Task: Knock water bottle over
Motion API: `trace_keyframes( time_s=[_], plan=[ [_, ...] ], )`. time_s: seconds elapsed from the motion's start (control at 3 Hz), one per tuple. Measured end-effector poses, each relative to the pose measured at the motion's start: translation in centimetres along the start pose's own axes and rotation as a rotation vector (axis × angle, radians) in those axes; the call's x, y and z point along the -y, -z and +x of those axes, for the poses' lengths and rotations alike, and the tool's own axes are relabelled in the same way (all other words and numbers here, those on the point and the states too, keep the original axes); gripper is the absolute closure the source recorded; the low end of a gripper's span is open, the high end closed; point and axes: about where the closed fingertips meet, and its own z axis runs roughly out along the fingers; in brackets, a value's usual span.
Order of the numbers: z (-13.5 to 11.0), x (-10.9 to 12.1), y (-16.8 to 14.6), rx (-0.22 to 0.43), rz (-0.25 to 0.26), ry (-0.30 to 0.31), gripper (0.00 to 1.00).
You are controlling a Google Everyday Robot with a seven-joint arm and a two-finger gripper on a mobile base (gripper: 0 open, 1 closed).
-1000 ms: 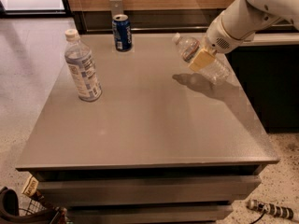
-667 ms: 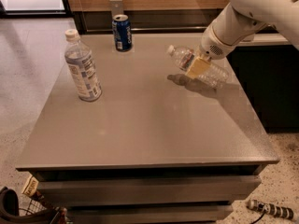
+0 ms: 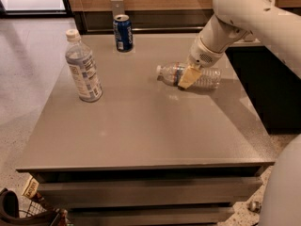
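Observation:
The clear ribbed water bottle (image 3: 207, 77) lies on its side on the grey table (image 3: 141, 131), at the right rear, its white cap pointing left. My gripper (image 3: 189, 77) is right at the bottle's middle, its tan fingertip in front of the bottle and touching it. The white arm comes down from the upper right and covers part of the bottle.
A bluish-grey bottle with a large white label (image 3: 83, 67) stands upright at the table's left. A blue soda can (image 3: 123, 32) stands at the back. A dark cabinet (image 3: 268, 88) is to the right. A basket (image 3: 28, 211) is on the floor at the lower left.
The water bottle has gone from tilted to lying flat on the table. My gripper has moved down and left with it.

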Motion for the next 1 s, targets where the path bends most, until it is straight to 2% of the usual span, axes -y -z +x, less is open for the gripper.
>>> trace_keyframes(
  time_s=[0.33, 1.0],
  plan=[
    [-0.33, 0.12, 0.78, 0.000, 0.000, 0.000, 0.85],
    [-0.46, 0.09, 0.81, -0.001, -0.004, 0.001, 0.38]
  ],
)
